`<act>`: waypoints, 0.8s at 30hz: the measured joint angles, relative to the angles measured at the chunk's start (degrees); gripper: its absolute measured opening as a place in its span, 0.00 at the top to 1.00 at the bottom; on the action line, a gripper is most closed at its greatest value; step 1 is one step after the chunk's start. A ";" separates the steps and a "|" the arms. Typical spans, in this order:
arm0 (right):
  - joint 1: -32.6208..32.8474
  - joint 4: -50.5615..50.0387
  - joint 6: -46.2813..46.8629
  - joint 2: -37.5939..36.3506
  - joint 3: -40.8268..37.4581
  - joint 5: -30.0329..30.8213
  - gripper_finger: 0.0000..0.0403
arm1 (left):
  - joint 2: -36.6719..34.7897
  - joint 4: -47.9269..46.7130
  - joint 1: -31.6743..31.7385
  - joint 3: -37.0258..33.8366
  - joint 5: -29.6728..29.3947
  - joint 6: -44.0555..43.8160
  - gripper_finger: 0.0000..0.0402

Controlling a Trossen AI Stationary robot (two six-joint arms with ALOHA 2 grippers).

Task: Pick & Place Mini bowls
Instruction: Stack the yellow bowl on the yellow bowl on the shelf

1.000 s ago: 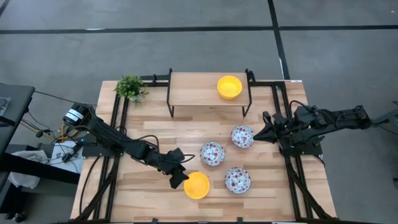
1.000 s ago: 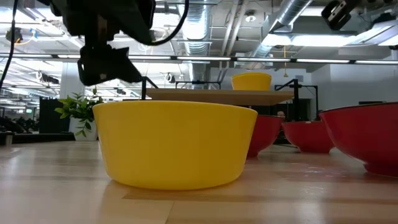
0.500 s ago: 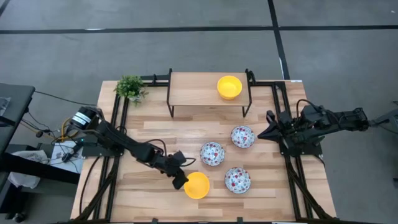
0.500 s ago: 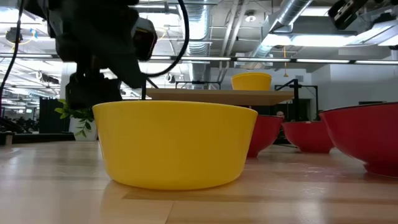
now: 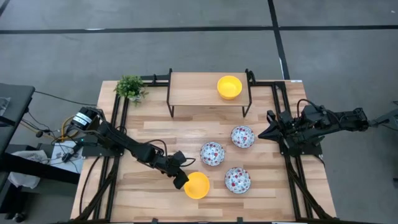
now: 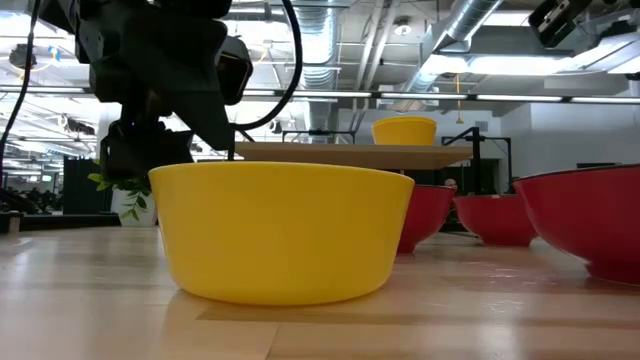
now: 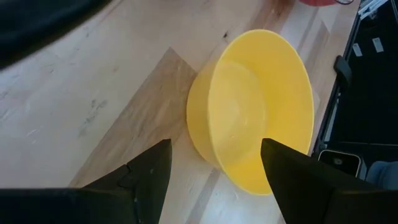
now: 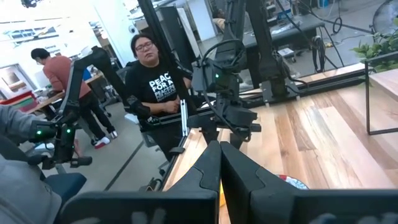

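A plain yellow mini bowl (image 5: 197, 185) stands upright on its base near the table's near edge and fills the low view (image 6: 285, 230). My left gripper (image 5: 180, 180) is low at the bowl's left side, open. In its wrist view the gripper (image 7: 214, 155) has a finger on either side of the bowl's near wall (image 7: 205, 118), and I see no touch. A second yellow bowl (image 5: 229, 86) sits on the wooden shelf. Three speckled bowls (image 5: 211, 153), (image 5: 237, 179), (image 5: 242, 136) rest on the table. My right gripper (image 5: 262, 134) waits shut at the right edge (image 8: 219, 155).
A wooden shelf on black legs (image 5: 199, 93) stands at the far side, with a small potted plant (image 5: 130, 88) at the far left corner. Black frame rails (image 5: 291, 168) run along both table sides. People (image 8: 155, 68) sit beyond the table in the right wrist view.
My left gripper has come down and moved a little toward the yellow bowl; it now stands low beside the bowl's left wall. My right arm has drawn back slightly toward the table's right edge. The bowls have stayed where they were.
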 joint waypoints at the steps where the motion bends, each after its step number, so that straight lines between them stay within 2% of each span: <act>1: 0.00 -0.01 0.00 0.00 0.00 0.00 1.00 | 0.00 -0.01 0.00 -0.02 0.00 0.00 0.39; 15: 0.02 0.10 0.00 0.00 0.00 0.00 1.00 | 1.76 -0.78 1.96 0.00 2.08 -1.60 0.40; 24: 0.02 0.15 0.02 0.00 0.02 0.00 1.00 | 4.64 -0.08 1.92 0.66 5.49 -3.41 0.53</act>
